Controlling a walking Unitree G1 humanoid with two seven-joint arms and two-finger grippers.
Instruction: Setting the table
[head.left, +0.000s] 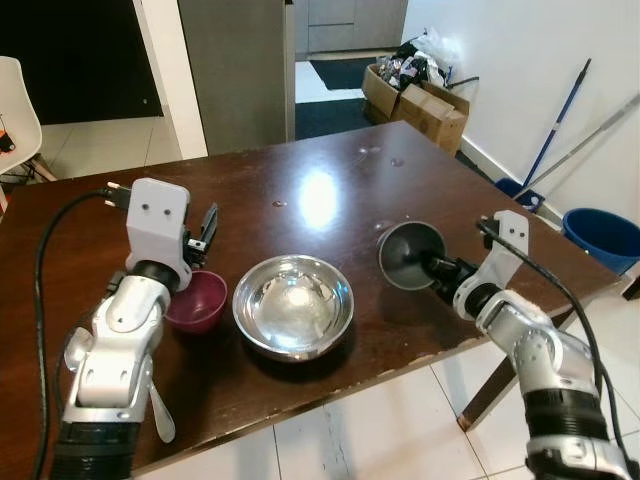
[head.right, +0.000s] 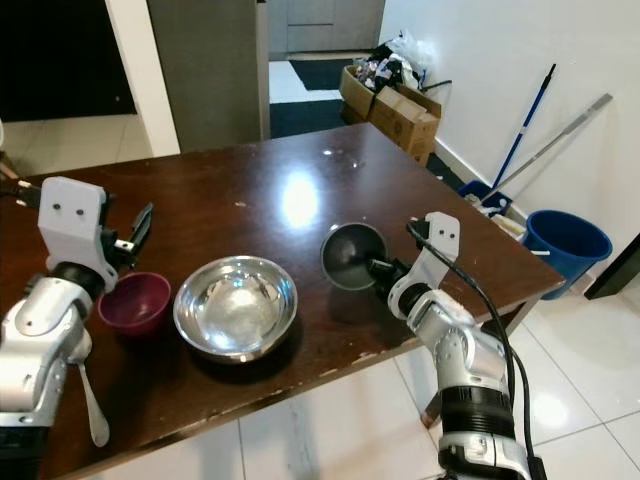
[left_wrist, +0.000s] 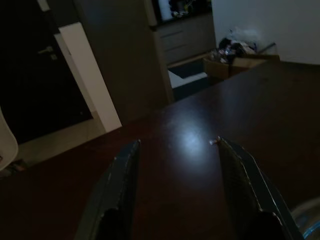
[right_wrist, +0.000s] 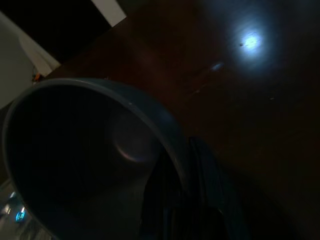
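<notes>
- the right gripper (head.left: 432, 266) reaches in over the front right edge of the dark wood table (head.left: 330, 170). its fingers are pinched on the rim of a small grey bowl (head.left: 409, 255) and hold it tipped on its side, mouth facing the robot.
- the right wrist view shows one finger inside the grey bowl's rim and one outside.
- the left gripper (head.left: 205, 232) sits just above the far rim of a dark red bowl (head.left: 198, 301) near the front left of the table. its fingers are spread apart and hold nothing.
- the left wrist view shows bare table between the two fingers (left_wrist: 117, 192).
- a big shiny steel bowl (head.left: 293, 304) stands between the two small bowls, near the front edge.
- a spoon (head.left: 160, 409) lies by the front left edge, partly under the left arm.
</notes>
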